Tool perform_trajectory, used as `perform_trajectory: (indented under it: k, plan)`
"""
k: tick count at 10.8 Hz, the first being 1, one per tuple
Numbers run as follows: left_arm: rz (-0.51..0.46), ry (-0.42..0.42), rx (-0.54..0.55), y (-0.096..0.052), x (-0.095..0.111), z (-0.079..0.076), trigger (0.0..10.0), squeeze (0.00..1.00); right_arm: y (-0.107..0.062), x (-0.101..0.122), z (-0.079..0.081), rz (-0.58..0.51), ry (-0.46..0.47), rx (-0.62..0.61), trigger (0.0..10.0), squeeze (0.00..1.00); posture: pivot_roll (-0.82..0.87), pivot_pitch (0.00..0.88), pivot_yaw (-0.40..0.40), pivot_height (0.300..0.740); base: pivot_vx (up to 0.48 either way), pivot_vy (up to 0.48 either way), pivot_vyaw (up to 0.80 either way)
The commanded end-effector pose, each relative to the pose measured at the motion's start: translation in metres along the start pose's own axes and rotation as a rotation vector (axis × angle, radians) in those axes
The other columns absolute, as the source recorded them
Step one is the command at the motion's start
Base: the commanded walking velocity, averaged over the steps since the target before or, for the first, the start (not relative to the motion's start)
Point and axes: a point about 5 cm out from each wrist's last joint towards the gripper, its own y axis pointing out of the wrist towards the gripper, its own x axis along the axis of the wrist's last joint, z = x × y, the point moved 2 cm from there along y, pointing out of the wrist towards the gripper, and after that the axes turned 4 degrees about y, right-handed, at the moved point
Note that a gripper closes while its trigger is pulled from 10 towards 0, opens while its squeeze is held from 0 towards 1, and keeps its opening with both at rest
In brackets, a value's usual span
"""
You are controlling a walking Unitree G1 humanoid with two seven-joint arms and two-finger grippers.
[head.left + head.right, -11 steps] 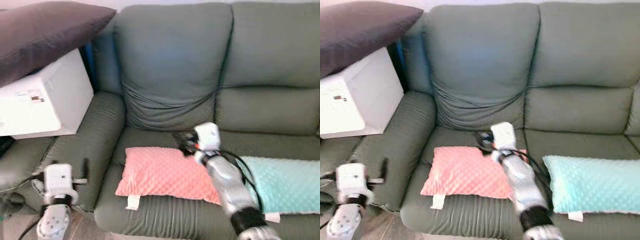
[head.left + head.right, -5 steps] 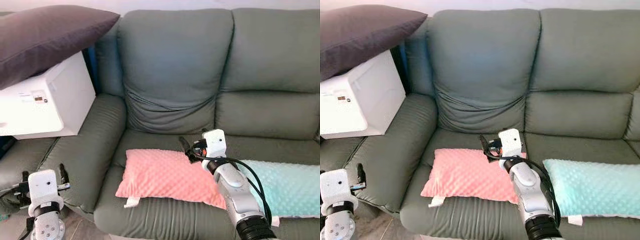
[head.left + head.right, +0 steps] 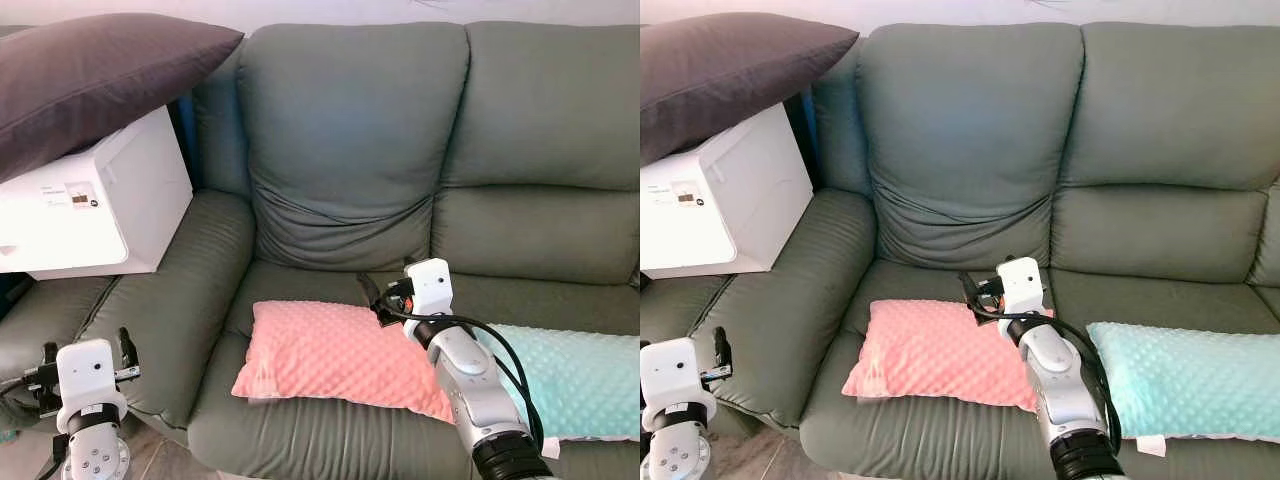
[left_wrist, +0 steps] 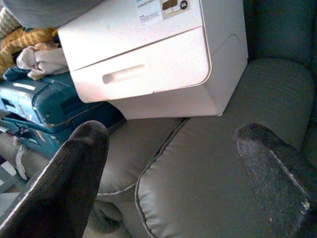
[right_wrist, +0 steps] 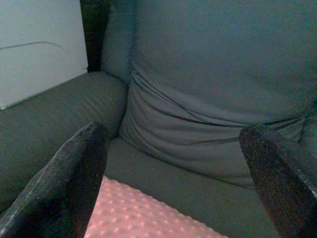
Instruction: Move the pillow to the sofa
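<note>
Hung idle by the sofa armrest, left gripper spread wide. Lay flat on the seat cushion, pink pillow, its label tucked from sight since half a second before. Hovered over its rear edge, right gripper, fingers apart, empty; placement judged complete.

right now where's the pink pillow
In the head views the pink pillow lies flat on the sofa's left seat cushion, with the teal pillow to its right and the open right gripper above its back edge.
</note>
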Motion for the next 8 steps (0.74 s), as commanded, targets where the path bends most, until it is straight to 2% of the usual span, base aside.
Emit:
perform_trajectory:
  k: [1, 5, 6, 7, 8]
  plan:
    - [-0.001, 0.010, 0.020, 0.000, 0.001, 0.005, 10.0, 1.00, 0.000, 0.003, 0.002, -0.010, 0.003, 0.012, 10.0, 1.00, -0.16, 0.000, 0.058, 0.740, 0.000, 0.000, 0.00]
    - [-0.001, 0.010, 0.020, 0.000, 0.001, 0.005, 10.0, 1.00, 0.000, 0.003, 0.002, -0.010, 0.003, 0.012, 10.0, 1.00, -0.16, 0.000, 0.058, 0.740, 0.000, 0.000, 0.00]
    - [0.012, 0.017, -0.029, -0.002, 0.000, -0.002, 10.0, 0.00, -0.013, 0.006, -0.001, -0.019, -0.011, 0.004, 10.0, 0.00, -0.20, 0.000, 0.106, 0.740, 0.000, 0.000, 0.00]
    - [0.015, -0.010, -0.138, -0.004, -0.001, -0.015, 10.0, 0.00, -0.032, 0.012, -0.003, -0.035, -0.029, -0.012, 10.0, 0.00, -0.20, 0.000, 0.106, 0.740, 0.000, 0.000, 0.00]
    - [0.017, -0.017, -0.142, -0.004, 0.000, -0.017, 10.0, 0.00, -0.031, 0.013, -0.002, -0.038, -0.028, -0.006, 10.0, 0.00, -0.20, 0.000, 0.104, 0.740, 0.000, 0.000, 0.00]
